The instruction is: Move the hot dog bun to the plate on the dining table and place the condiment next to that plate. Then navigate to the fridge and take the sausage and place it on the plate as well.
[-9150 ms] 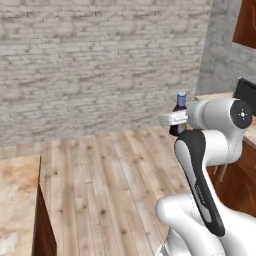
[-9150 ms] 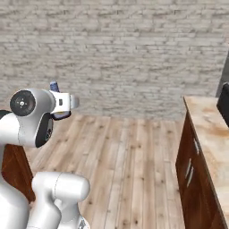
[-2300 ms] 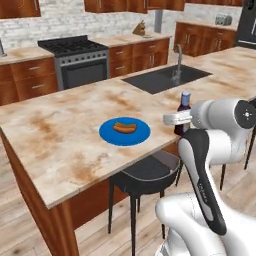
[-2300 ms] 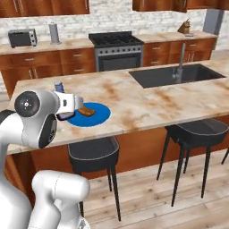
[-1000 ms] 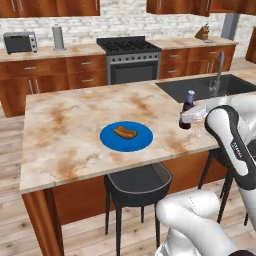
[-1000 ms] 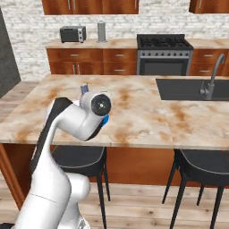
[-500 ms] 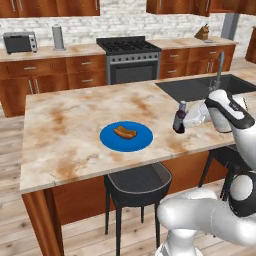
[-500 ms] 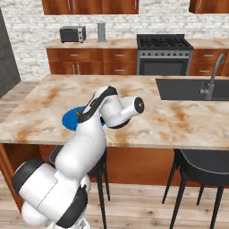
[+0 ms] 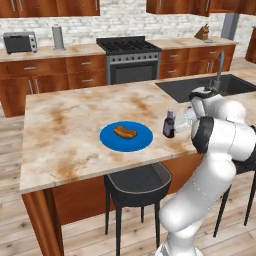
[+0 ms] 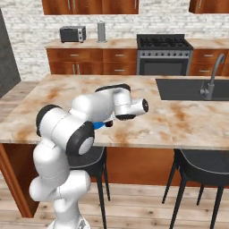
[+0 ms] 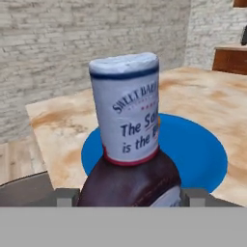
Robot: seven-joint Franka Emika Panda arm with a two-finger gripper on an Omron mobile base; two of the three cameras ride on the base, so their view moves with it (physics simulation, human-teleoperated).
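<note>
Left base view | condiment (image 9: 169, 124) held upright above surface (image 9: 65, 135), just right of plate (image 9: 126, 136) with bun (image 9: 125, 132) on it | tool (image 9: 176, 127) clasps bottle's body | rigid, likely slick, top-heavy (grip low on belly)

Bun and plate on the dining table (image 9: 65, 135), condiment held above it.
Hot dog bun (image 9: 125, 132) lies on the blue plate (image 9: 112, 140); dark condiment bottle (image 9: 169, 125) is held in the air just beside it.
</note>
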